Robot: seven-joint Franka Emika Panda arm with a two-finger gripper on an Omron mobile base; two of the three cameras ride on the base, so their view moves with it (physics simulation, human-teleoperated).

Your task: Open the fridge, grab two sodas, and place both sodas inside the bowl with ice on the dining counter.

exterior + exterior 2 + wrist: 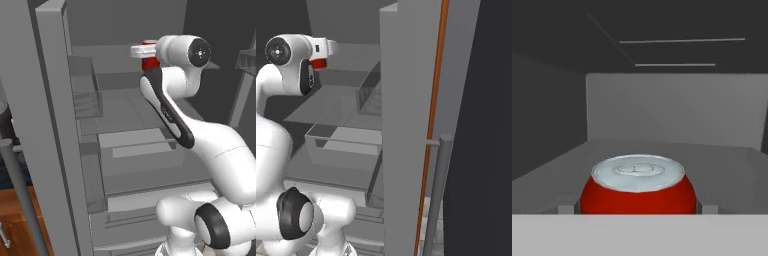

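Observation:
The fridge (45, 125) stands open, and my arm reaches onto an upper shelf inside it. The red soda can (637, 192) with its silver top sits upright on that shelf, between my two fingertips (568, 207), which press against both of its sides. My gripper (638, 207) is shut on it. From the base, the red can (148, 63) peeks out under the white hand, and it is a small red patch (318, 63) in the right base view. The slim pinkish soda, the bowl and the dining counter are out of view.
The open left door (55, 150) with its clear bin (87, 95) stands close beside my arm. The right door (406, 125) and its bar handle (437, 195) flank the other side. Crisper drawers (341, 145) lie below the shelf. A wood cabinet (17, 220) is at lower left.

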